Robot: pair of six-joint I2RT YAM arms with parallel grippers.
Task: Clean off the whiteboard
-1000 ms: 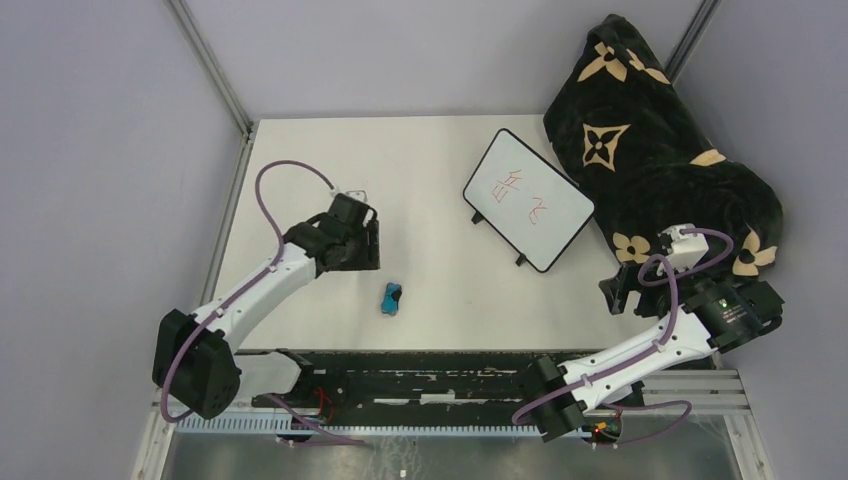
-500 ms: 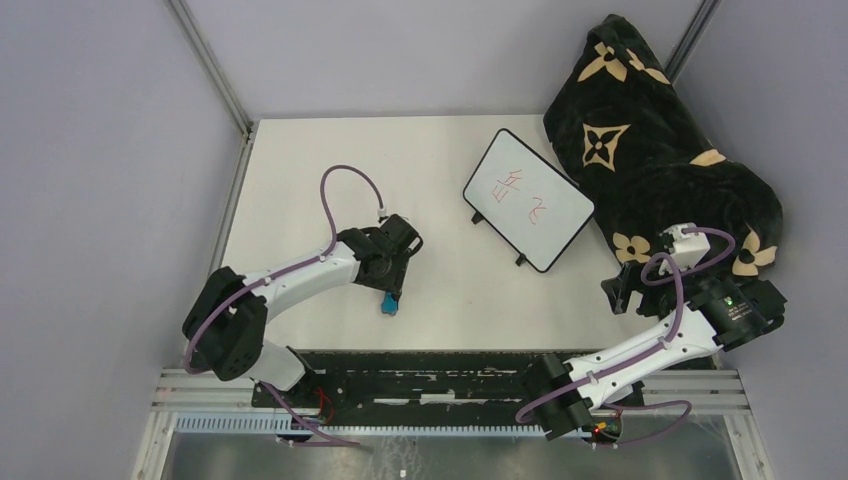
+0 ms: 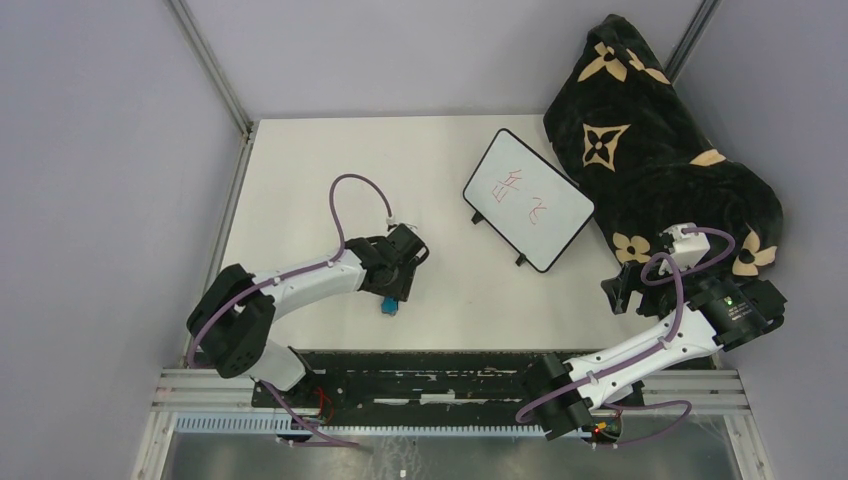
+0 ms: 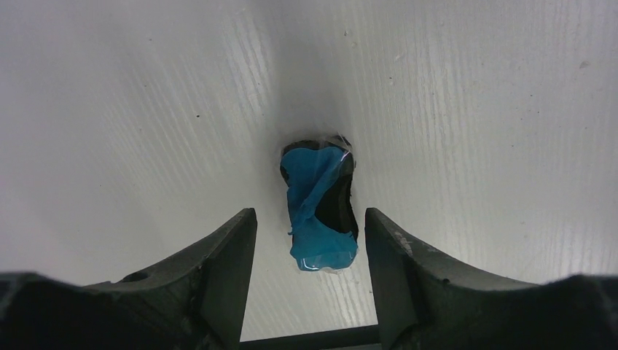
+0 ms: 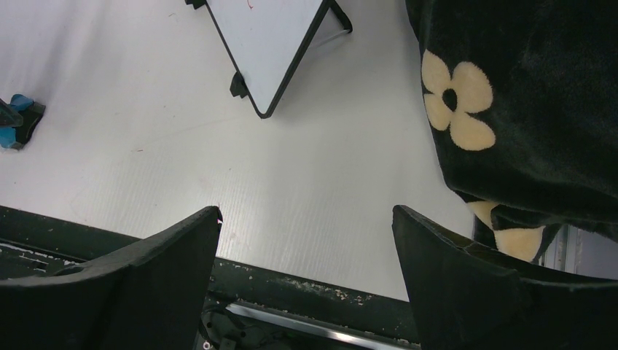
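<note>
The whiteboard point(image 3: 527, 199) lies tilted on the table's far right, with red scribbles on it; its lower corner shows in the right wrist view point(image 5: 266, 44). A small blue and black eraser point(image 3: 387, 303) lies on the table near the front. My left gripper point(image 3: 395, 290) is open right above it; in the left wrist view the eraser point(image 4: 319, 208) sits between my open fingers point(image 4: 226, 270), its near end level with the tips, untouched. My right gripper point(image 3: 618, 290) is open and empty at the table's right front, beside the blanket.
A black blanket with tan flowers point(image 3: 660, 150) is heaped at the right, against the whiteboard's far side; it also shows in the right wrist view point(image 5: 525, 95). The black rail point(image 3: 420, 375) runs along the table's front edge.
My left arm swung right and forward from the table's left to the eraser, then settled lower over it. The right arm barely moved.
</note>
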